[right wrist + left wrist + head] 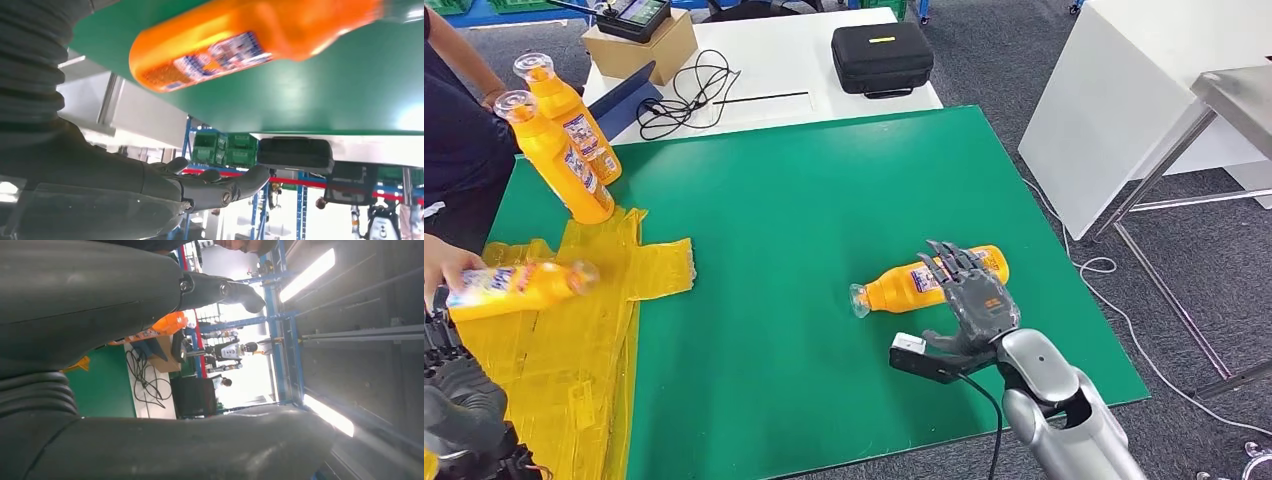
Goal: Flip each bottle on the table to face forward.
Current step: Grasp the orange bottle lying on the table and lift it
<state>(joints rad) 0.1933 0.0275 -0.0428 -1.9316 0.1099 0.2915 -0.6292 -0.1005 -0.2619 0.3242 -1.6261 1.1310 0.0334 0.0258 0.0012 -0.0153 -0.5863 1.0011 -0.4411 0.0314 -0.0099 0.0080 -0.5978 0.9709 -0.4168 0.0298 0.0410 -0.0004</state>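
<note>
We cannot read the label on the lying orange bottle (929, 279). Our right robot hand (970, 298) hovers over it, fingers spread, holding nothing. The left robot hand is open and empty.

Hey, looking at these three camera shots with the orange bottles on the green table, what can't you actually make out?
- Lying bottle, head view: the right robot hand covers part of it, so contact is unclear.
- Its label, right wrist view: blurred, unreadable.
- Left robot hand, head view: cut off by the picture's edge; part of it is out of view, though it is open.
- Bottle a person's hand holds: its base is hidden by that hand.
</note>
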